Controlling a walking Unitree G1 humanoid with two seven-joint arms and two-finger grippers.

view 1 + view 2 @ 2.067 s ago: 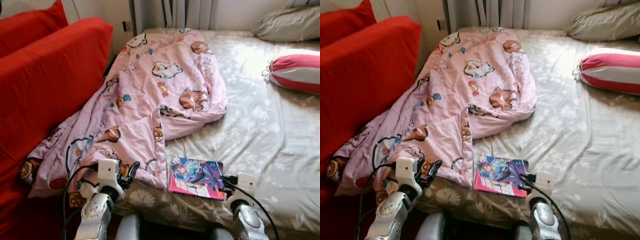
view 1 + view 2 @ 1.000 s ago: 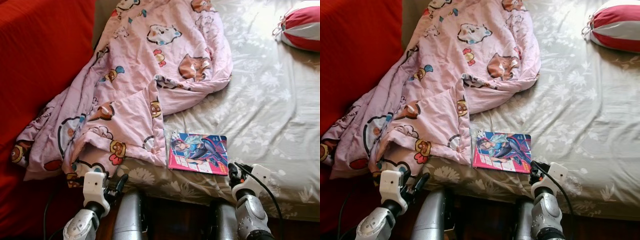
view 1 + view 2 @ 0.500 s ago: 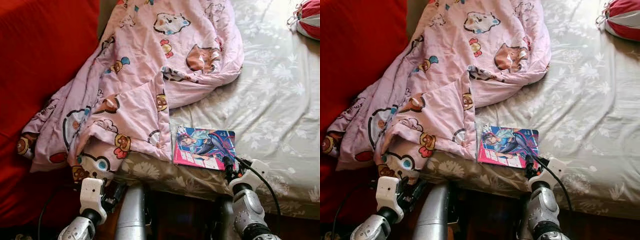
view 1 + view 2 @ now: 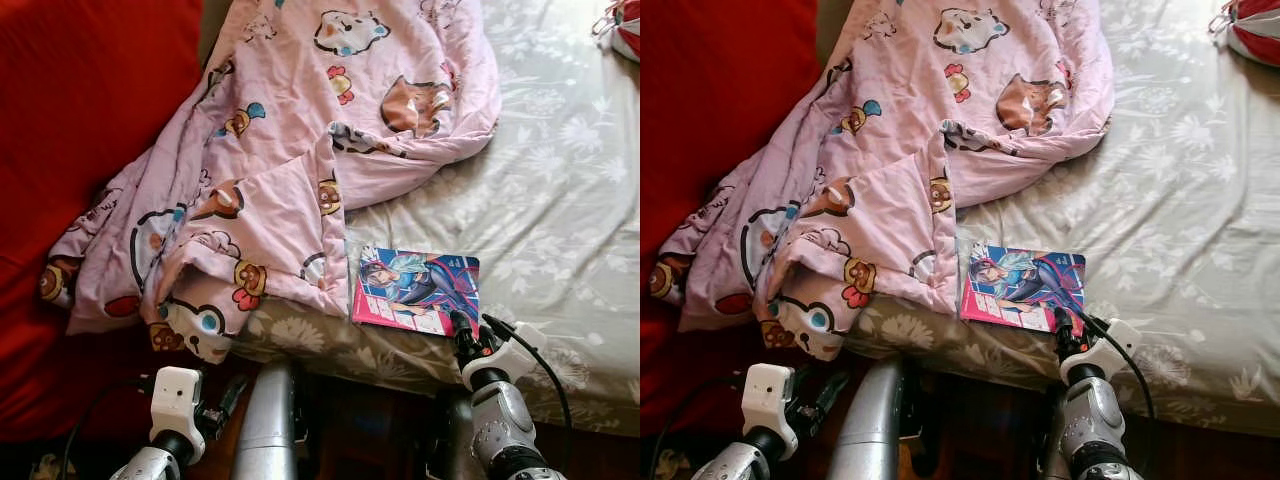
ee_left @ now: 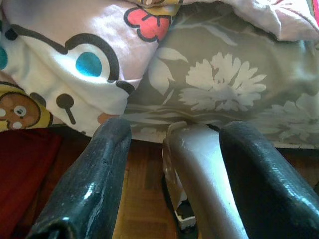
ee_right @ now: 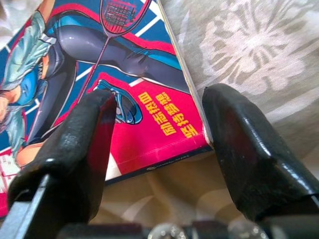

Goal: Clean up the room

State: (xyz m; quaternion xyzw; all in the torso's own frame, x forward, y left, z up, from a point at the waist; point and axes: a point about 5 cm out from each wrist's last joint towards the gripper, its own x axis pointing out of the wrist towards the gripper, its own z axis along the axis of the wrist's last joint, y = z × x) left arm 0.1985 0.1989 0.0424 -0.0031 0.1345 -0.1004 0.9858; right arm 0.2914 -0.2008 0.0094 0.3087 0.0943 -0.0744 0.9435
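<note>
Right gripper [image 4: 463, 330] raised forward, fingers [image 6: 89, 149] spread — left gripper [image 5: 174, 174] low, fingers apart.

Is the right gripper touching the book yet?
Cannot tell. In the right wrist view the right gripper straddles the book corner, fingers open; contact isn't plain.

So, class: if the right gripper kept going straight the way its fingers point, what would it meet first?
Most likely the book: the right gripper is open, its fingers straddling the book's near corner on the bed sheet. Depth is hard to judge.
</note>
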